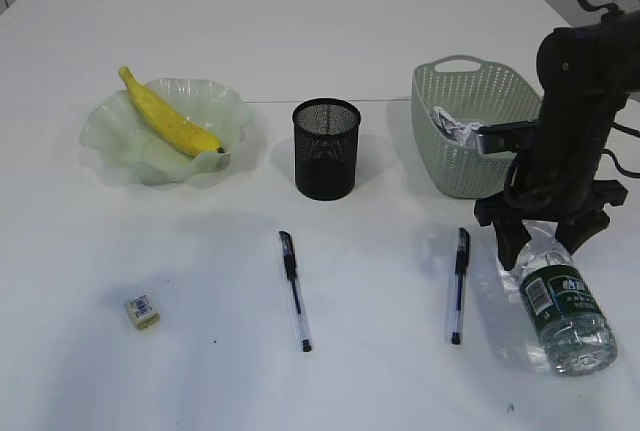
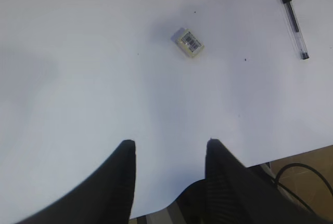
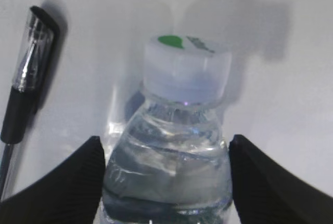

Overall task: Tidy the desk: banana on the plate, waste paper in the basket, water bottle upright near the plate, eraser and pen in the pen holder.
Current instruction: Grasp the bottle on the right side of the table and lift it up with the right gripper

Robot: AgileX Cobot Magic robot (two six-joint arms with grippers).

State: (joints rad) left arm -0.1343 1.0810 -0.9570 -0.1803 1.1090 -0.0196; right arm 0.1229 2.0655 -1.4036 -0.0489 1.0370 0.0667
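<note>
A clear water bottle (image 1: 565,306) with a green label lies on its side at the front right; its white cap (image 3: 184,68) fills the right wrist view. My right gripper (image 1: 545,246) is open, with one finger on each side of the bottle's shoulder (image 3: 165,156). Two pens lie on the table, one in the middle (image 1: 295,291) and one beside the bottle (image 1: 458,286). The eraser (image 1: 142,311) lies at the front left. My left gripper (image 2: 169,146) is open and empty, well short of the eraser (image 2: 188,42). The banana (image 1: 170,121) lies on the plate (image 1: 110,146).
A black mesh pen holder (image 1: 326,149) stands in the middle. A grey-green basket (image 1: 440,151) at the right holds crumpled waste paper (image 1: 457,126). The table's front edge and a cable (image 2: 302,174) show in the left wrist view.
</note>
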